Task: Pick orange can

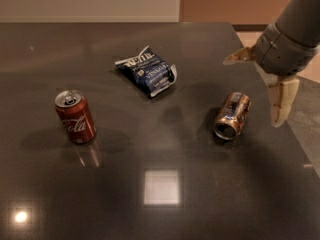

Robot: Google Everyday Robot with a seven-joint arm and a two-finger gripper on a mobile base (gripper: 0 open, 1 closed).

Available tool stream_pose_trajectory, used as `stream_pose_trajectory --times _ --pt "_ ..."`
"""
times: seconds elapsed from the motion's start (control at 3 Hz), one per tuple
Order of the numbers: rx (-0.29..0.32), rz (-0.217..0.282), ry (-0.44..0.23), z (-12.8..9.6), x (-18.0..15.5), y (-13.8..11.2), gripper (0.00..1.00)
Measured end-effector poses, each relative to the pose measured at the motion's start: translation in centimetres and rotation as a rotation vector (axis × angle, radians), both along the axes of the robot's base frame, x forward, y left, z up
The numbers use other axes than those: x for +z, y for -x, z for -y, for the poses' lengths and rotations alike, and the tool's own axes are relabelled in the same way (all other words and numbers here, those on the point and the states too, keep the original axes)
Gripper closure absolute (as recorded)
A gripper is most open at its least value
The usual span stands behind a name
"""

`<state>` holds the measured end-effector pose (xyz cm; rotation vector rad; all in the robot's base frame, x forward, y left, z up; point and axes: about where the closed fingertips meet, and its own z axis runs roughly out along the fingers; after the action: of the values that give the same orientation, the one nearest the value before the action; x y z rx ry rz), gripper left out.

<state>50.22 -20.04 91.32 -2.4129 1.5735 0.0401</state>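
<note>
At the right side of the frame, the gripper (251, 91) hangs over the right edge of the dark table (165, 209), with its 2 fingers (281, 101) spread wide apart: 1 points down, the other points to the left. It holds nothing.

The orange can (232, 115) lies on its side on the table, in the middle right of the frame, just below and to the left of the gripper. Its open top faces the lower left. I cannot tell if the downward finger is above the table or beside it, but it does not touch the can.

The red can (75, 116) stands upright at the middle left, well apart. The dark blue chip bag (147, 73) lies in the upper centre, also apart from the orange can.

I judge that the step in hand is the approach, and the grasp is not yet begun. The next move calls for bringing the gripper to the left and down until the 2 fingers stand on both sides of the can's body, across its round side and not along its length. Because the can lies down, it can roll if 1 finger touches it first, so the closing should be even and gentle.
</note>
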Motion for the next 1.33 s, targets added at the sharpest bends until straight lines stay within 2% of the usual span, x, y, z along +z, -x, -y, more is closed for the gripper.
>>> stream_pose_trajectory --times 0.67,1.33 --pt "0.232 -0.001 0.094 -0.9 -2.1 0.6 0.00" --pt "0.382 -0.019 0.186 -0.7 -5.0 0.7 0.00"
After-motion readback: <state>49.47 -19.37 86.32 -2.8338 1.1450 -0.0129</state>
